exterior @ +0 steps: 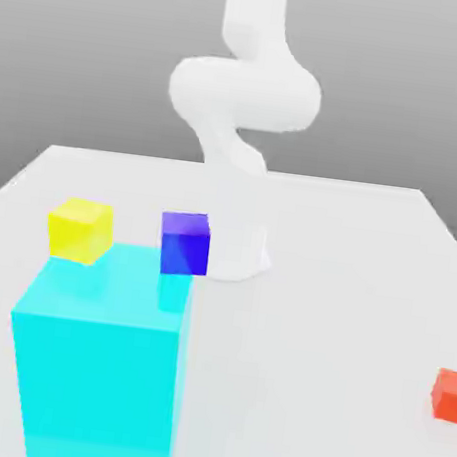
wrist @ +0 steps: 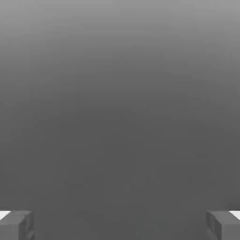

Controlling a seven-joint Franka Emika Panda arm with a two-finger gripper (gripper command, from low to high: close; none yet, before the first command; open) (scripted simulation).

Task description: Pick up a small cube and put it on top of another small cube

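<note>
1. Claw (wrist: 120, 225): two grey fingertips (wrist: 16, 225) stand spread wide at opposite edges of the hand view, with nothing between them; it carries no load.
2. Step in hand, as a judgement: the start of the pick. No cube is grasped or stacked yet, so the whole task remains.
3. Red-orange cube (exterior: 450, 394): rests on the white table (exterior: 366, 290) at the exterior view's right edge, well apart from the other blocks; nothing of it lies between the claw's fingertips.
4. Deep-blue cube (exterior: 184, 242): the stacking target, sitting on top of the cyan block, with the yellow cube (exterior: 79, 229) beside it toward the exterior view's left.
5. Next move, as a judgement: the claw must travel over the red-orange cube, point down, descend with fingers astride it, then close.
6. Cyan block (exterior: 96, 357): large, in the foreground, and it supports the yellow and deep-blue cubes.
7. Hard to make out: the red-orange cube is cut off by the frame edge; the arm (exterior: 245, 88) runs out of the top of the exterior view, so the claw's distance from either cube cannot be told; beyond the fingertips the hand view offers a plain grey field.
</note>
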